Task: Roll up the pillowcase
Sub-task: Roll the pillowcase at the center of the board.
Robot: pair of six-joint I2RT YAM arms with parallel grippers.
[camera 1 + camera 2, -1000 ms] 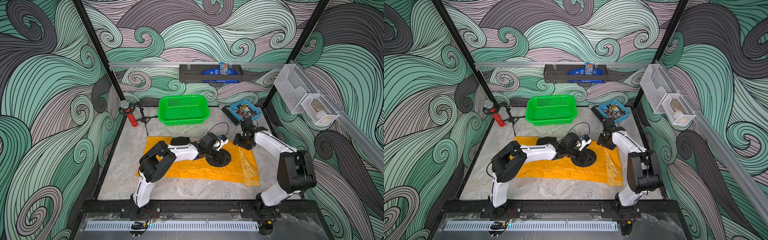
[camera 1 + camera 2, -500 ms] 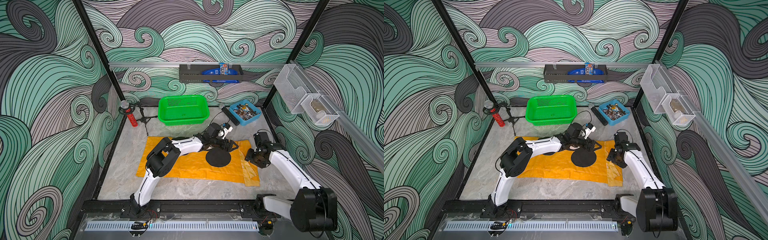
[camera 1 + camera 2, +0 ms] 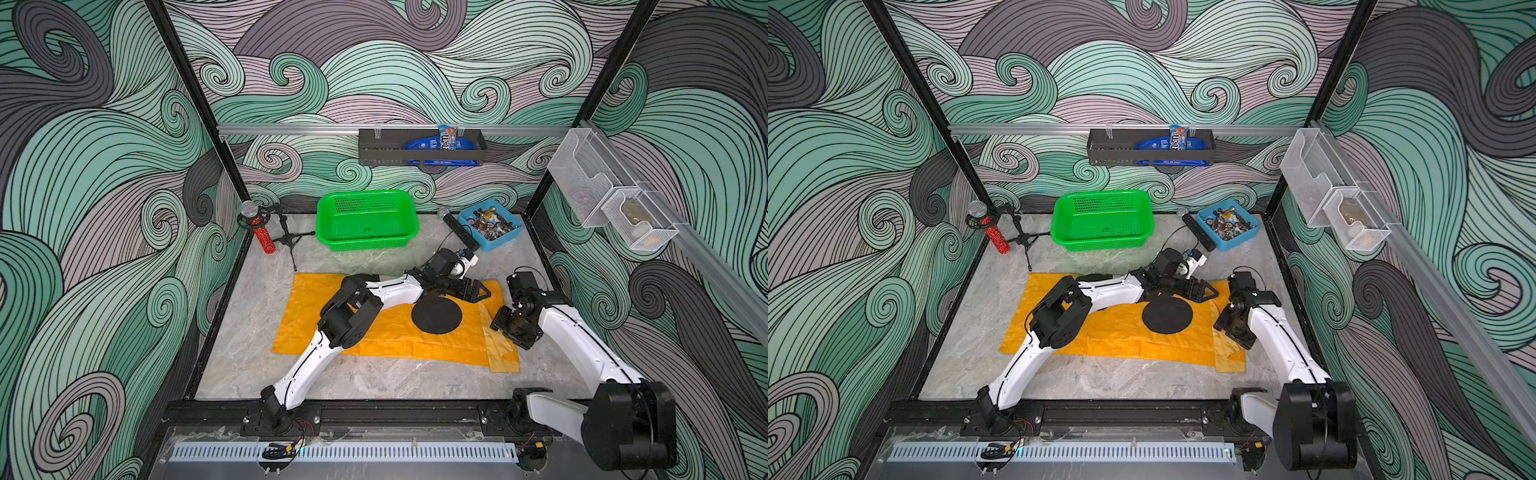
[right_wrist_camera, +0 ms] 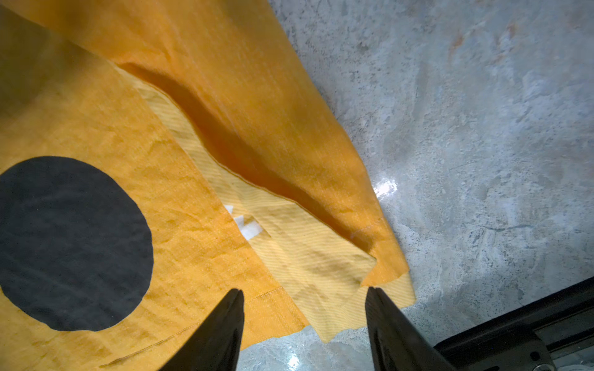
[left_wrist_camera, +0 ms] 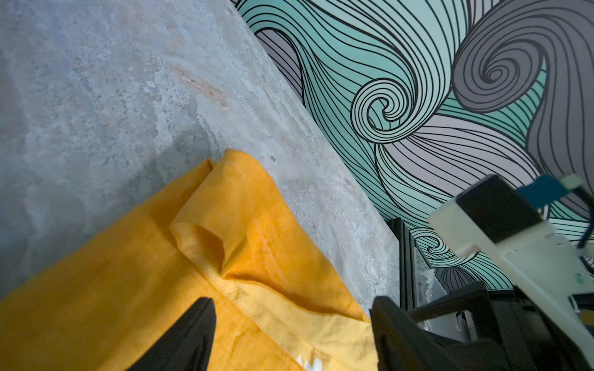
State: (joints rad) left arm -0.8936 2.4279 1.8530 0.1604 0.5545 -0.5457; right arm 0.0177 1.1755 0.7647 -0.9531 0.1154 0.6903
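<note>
**K:** Grey marble tabletop (image 3: 365,384), swirl-print walls (image 3: 104,166). In both top views the pillowcase (image 3: 386,336) lies flat mid-table, black disc print (image 3: 436,316) facing up. The left gripper (image 3: 478,291) is low over its far right corner, and the right gripper (image 3: 509,330) is at its right edge.

**M:** Left wrist?

**K:** Fingers (image 5: 193,337) spread, not pinching. Folded corner of the cloth just ahead of them.

**M:** Right wrist?

**K:** Fingers (image 4: 221,327) spread too, over the near right corner. Paler inner layer (image 4: 305,257) exposed there.

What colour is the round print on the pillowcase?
Solid black; the round print shows best in the right wrist view, against the mustard-yellow pillowcase.
</note>
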